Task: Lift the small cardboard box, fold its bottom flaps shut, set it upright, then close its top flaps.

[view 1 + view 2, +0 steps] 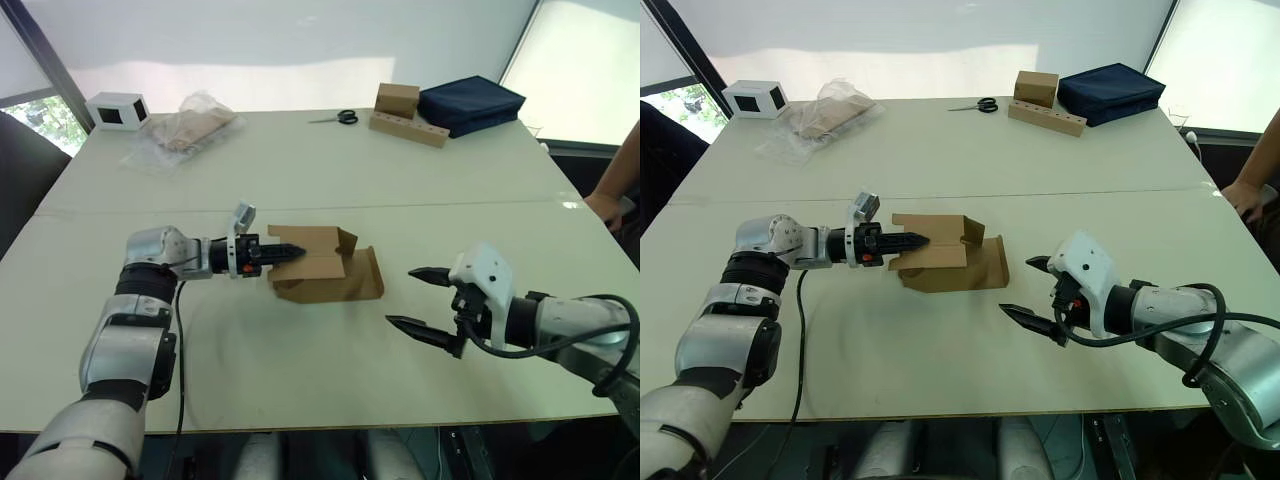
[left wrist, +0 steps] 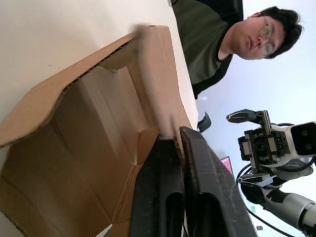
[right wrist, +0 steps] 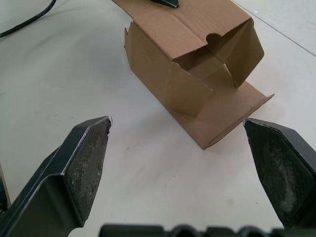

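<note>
The small cardboard box (image 1: 318,264) lies on its side near the middle of the counter (image 1: 300,170), resting on the surface, with both ends open and its flaps splayed; one long flap lies flat on the counter toward my right side. Its interior, seen from both wrist views, is bare cardboard with nothing in it. My left hand (image 1: 287,252) reaches in from the left, its two black fingers closed together on the upper wall of the box at the open end, one finger inside and one outside. My right hand (image 1: 420,299) hovers well above the counter to the right of the box, apart from it, with its fingers spread wide and pointing toward the open flap end. At the far edge of the counter stand a smaller brown box (image 1: 397,99) on a long wooden block with a row of holes, scissors (image 1: 340,117) beside them, and a dark blue bag (image 1: 470,103) to the right. At the far left stand a white box with a dark window (image 1: 116,110) and a clear plastic bag (image 1: 185,127) with tan contents. The counter is white with a seam across its width. A person (image 2: 232,39) sits at the right edge, a hand (image 1: 603,205) resting near the counter. Bright covered windows form the background.
</note>
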You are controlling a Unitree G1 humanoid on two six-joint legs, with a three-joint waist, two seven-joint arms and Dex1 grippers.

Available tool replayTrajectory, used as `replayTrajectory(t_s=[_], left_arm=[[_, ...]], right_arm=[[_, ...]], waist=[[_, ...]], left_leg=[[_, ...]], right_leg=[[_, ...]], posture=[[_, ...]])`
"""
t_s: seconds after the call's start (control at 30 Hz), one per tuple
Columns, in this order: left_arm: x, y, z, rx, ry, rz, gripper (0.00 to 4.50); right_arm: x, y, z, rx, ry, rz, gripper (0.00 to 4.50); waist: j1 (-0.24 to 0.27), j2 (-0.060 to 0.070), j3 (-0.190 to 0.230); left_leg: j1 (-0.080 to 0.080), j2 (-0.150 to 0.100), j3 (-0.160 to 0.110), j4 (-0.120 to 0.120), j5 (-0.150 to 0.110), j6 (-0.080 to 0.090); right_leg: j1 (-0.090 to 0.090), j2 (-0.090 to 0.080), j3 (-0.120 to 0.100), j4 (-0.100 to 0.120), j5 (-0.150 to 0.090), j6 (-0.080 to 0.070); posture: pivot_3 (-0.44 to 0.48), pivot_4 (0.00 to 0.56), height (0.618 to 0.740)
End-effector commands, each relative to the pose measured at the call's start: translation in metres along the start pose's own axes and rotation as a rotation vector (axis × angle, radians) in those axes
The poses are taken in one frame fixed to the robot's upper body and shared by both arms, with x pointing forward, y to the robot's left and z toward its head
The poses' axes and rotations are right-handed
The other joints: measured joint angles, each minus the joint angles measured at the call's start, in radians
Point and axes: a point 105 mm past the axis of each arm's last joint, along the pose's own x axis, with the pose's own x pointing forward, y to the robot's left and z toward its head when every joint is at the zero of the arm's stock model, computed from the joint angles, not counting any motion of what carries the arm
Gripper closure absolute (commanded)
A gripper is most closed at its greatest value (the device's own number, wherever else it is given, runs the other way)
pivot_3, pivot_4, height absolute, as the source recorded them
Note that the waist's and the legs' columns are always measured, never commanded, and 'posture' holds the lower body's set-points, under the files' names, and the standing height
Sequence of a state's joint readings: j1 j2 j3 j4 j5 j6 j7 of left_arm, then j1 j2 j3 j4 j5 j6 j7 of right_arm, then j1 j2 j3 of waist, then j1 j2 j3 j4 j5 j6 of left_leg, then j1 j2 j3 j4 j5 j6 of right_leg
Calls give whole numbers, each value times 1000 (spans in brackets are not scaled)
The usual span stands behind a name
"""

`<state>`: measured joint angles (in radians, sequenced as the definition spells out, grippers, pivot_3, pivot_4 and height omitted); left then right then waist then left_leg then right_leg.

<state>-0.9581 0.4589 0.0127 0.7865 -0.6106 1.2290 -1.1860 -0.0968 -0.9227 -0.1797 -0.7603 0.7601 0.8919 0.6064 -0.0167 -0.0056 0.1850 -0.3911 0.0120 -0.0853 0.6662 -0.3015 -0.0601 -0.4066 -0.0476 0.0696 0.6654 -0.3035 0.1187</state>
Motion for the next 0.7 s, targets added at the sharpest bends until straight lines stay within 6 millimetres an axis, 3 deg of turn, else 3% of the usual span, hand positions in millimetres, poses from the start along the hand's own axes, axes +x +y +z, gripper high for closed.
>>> replayTrajectory(t_s=[0.03, 0.27, 0.43, 0.7], left_arm=[[1, -6, 8, 28, -18, -9, 4467], [-6, -13, 20, 103, -71, -18, 4467], [-16, -50, 46, 401, -137, -81, 4467], [-23, -100, 54, 785, -67, -141, 4467]], right_arm=[[-4, -3, 7, -33, -36, -26, 0], [-6, -7, 5, -27, -45, -45, 0], [-14, -28, 19, 77, -199, -126, 0], [-25, -58, 46, 230, -453, -208, 0]], waist=[[0, 0, 0], [0, 0, 0], [0, -1, 0], [-1, 0, 0]], left_leg=[[0, 0, 0, 0, 0, 0], [0, 0, 0, 0, 0, 0], [0, 0, 0, 0, 1, -1], [0, 0, 0, 0, 2, -3]], right_leg=[[0, 0, 0, 0, 0, 0], [0, 0, 0, 0, 0, 0], [0, 0, 0, 0, 0, 0], [0, 0, 0, 0, 0, 0]], posture=[[0, 150, 740], [0, 150, 740], [0, 150, 740], [0, 150, 740]])
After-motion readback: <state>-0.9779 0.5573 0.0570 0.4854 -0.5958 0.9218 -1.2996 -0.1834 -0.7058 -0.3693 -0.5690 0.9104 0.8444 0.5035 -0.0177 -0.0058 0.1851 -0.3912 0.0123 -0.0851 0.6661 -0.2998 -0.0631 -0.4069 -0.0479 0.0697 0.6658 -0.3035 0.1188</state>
